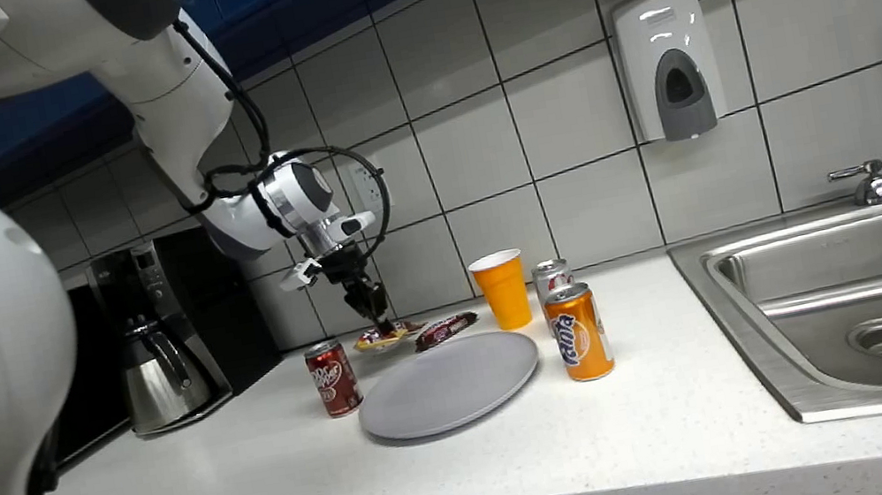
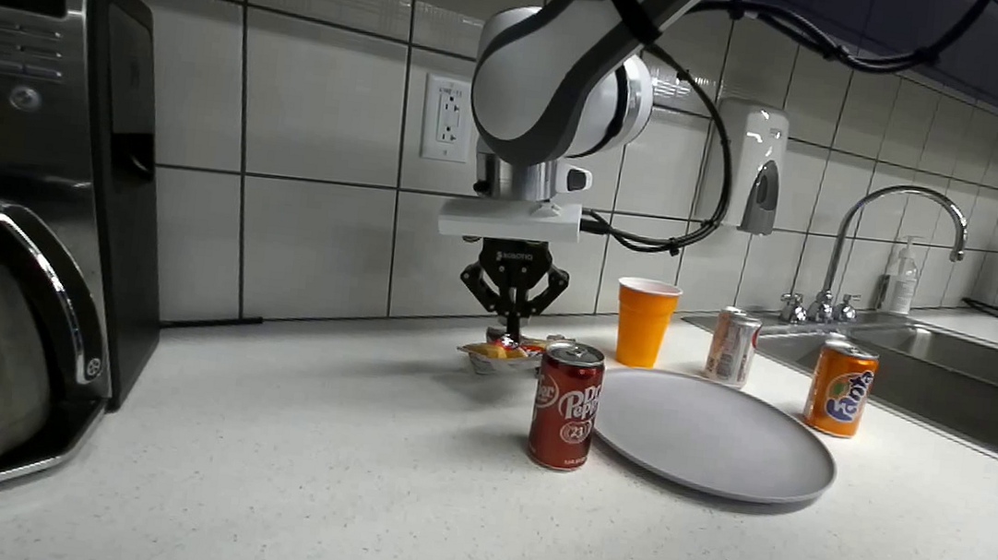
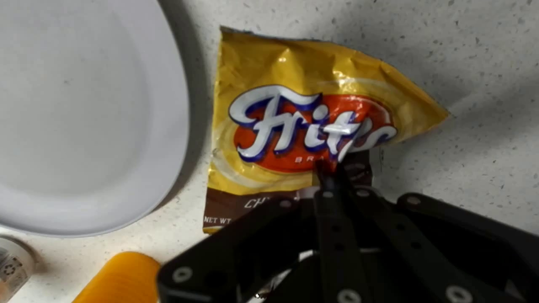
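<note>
Wrist view: my hand [image 3: 333, 170] is pinched narrow on the Fritos bag [image 3: 301, 120] in the middle of the frame; I'd pull gently, as only a crumpled fold of it seems caught.

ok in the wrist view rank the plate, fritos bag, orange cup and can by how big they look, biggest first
1. Gray plate and Fritos bag: too alike to rank, and the frame cuts off the plate.
2. Orange cup, partly cut off.
3. Can, also partly cut off.
</note>
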`<state>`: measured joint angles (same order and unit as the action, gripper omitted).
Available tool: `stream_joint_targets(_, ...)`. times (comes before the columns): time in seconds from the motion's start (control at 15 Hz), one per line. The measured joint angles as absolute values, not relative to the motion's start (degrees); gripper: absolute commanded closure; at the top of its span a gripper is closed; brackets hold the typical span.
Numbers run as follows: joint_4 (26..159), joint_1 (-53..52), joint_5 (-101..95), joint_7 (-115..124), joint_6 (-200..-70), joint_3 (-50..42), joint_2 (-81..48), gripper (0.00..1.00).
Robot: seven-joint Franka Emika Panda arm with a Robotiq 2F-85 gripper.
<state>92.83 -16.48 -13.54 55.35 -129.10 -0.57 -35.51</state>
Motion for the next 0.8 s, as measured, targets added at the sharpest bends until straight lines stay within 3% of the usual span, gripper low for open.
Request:
stream_joint_targets(0.07, 92.3, -16.7, -13.5, 54.8, -128.8, -0.6, -35.9, 0.74)
stream_joint_targets(0.27, 90.8, -17.3, -13.5, 53.7, -127.9, -0.6, -36.8, 0.60)
stream_joint_targets(0.8, 89.3, -17.7, -13.5, 52.7, -127.3, -0.8, -37.3, 0.01)
